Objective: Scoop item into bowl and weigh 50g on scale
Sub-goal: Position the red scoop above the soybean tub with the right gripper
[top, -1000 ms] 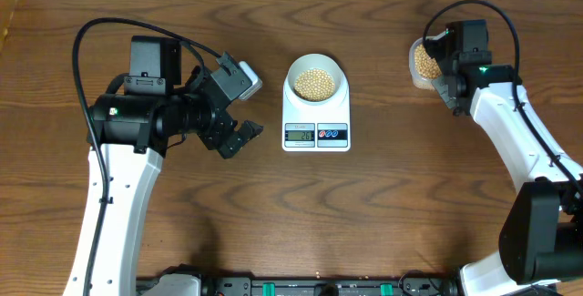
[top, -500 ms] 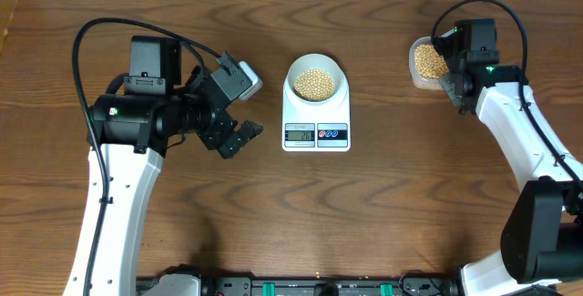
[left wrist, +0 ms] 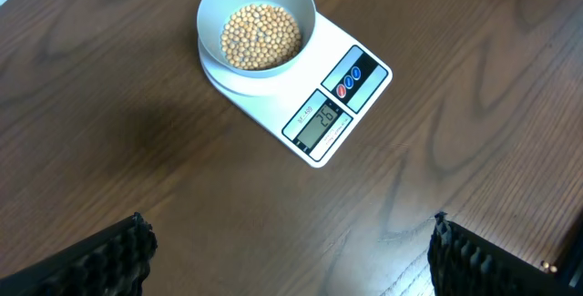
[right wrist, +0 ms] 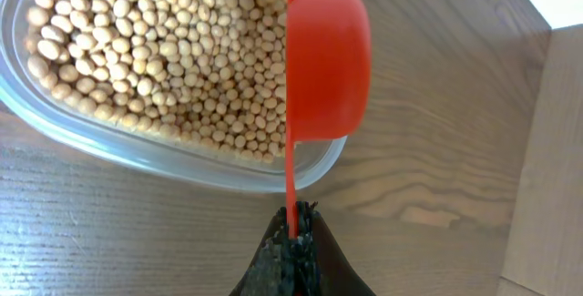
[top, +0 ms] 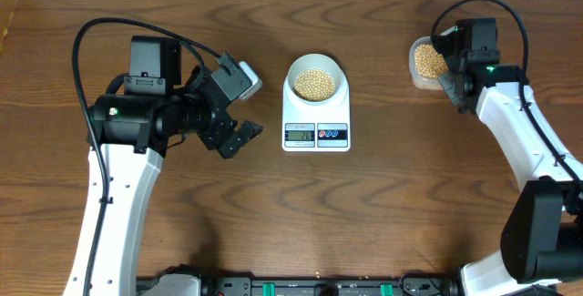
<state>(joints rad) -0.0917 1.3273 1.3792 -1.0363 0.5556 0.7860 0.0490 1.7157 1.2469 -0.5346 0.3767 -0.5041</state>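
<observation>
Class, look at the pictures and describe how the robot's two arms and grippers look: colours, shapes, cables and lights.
Both arms match: the left arm and right arm have smooth white links joined by black cylindrical motor housings, each with a looping black cable. A small green light glows on each. The left gripper and right gripper are black, with ribbed, textured jaws.

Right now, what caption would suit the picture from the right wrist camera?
The right gripper pinches a red scoop by its handle, poised above one end of a clear tub of beans.
</observation>
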